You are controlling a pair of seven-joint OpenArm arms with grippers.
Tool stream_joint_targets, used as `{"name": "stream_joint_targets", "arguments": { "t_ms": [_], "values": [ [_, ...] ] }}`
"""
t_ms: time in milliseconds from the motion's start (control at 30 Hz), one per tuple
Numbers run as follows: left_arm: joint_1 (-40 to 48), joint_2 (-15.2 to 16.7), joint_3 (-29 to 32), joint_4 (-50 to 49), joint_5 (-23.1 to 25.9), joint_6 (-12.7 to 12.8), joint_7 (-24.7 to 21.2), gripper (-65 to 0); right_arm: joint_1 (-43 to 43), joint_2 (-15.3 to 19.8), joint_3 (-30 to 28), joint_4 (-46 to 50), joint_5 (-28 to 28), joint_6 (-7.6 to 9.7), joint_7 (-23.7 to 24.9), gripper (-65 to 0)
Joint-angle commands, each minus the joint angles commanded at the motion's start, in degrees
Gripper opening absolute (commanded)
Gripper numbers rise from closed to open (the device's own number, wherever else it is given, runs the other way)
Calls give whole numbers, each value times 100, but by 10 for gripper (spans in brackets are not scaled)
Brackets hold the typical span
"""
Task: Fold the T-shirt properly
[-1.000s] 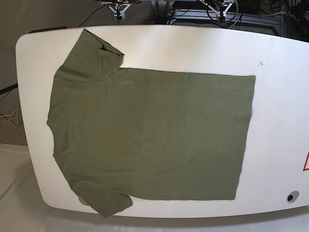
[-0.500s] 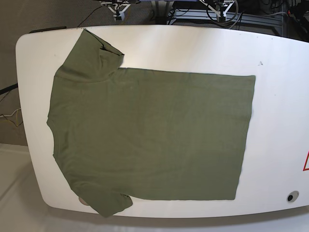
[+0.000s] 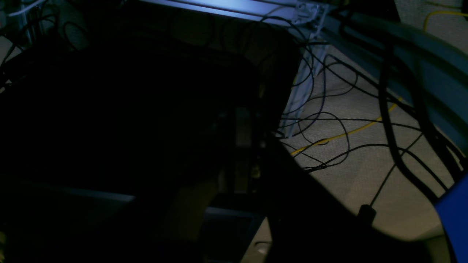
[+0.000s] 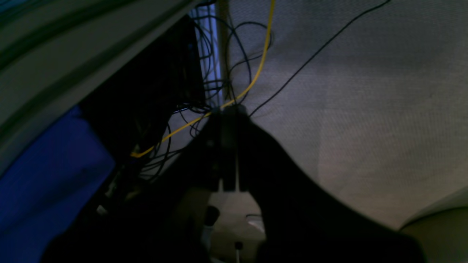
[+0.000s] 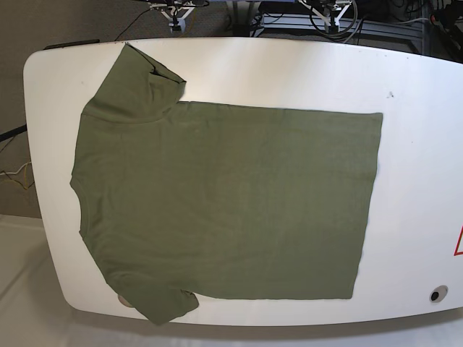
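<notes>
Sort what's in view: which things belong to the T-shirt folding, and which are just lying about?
Job:
T-shirt, spread flat
white table under it

Just there:
yellow cable on the floor
black cables
red-edged sticker at the table's edge

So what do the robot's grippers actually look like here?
Both show only as near-black silhouettes in the wrist views. The right gripper has two slim, straight fingers rising from a broad dark body that widens toward the camera. The left gripper is too dark for detail. No markings are readable on either.
</notes>
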Motion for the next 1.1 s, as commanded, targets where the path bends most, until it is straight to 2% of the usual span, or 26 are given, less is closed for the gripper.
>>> {"name": "stream_joint_targets", "arguments": {
  "t_ms": [867, 1100],
  "values": [
    [54, -43, 28, 39, 20, 15, -5, -644, -42, -10, -2, 55, 6, 18, 4, -650],
    [298, -137, 42, 156, 20, -10, 35, -645, -229, 66, -6, 105, 84, 27, 11, -650]
  ]
}}
